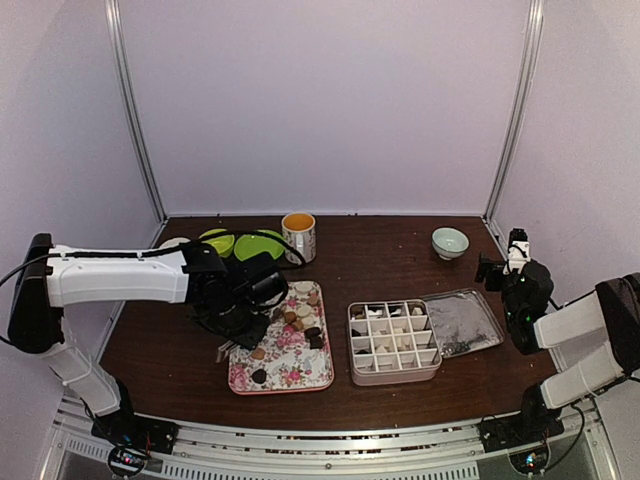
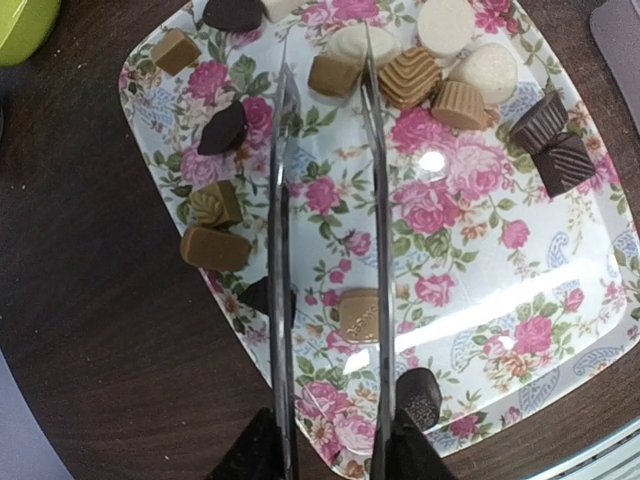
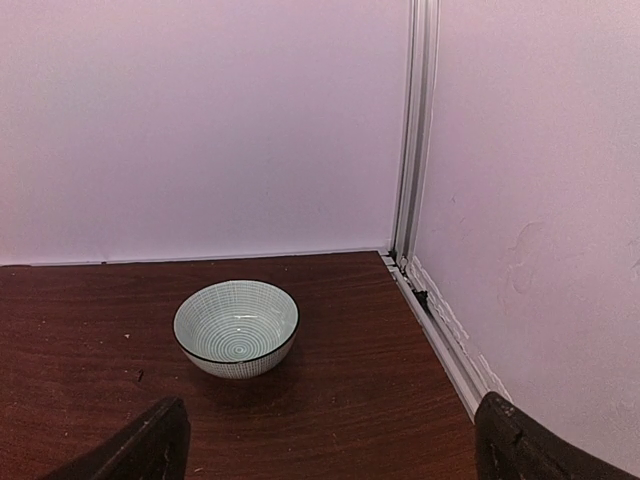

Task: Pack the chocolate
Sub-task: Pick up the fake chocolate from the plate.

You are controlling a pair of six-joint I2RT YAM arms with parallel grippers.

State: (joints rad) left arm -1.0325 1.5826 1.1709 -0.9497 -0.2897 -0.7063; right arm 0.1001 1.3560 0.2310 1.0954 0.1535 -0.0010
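Dark wooden table (image 1: 400, 250) inside a pale lilac enclosure. The chocolate (image 2: 410, 78) lies scattered on a floral tray (image 2: 480, 240) at near left of centre, in dark brown, tan and white pieces. A few pieces also sit in cells of the divided box (image 1: 393, 342) just right of the tray. Left jaws clenched on metal tongs (image 2: 283, 250), blades parted above the tray and tips beside a cluster of tan and white pieces. Right jaws released and wide apart, at far right, facing a small bowl (image 3: 236, 325).

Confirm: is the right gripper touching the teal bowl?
Apart. The right wrist view shows bare table between the open right gripper and the bowl.
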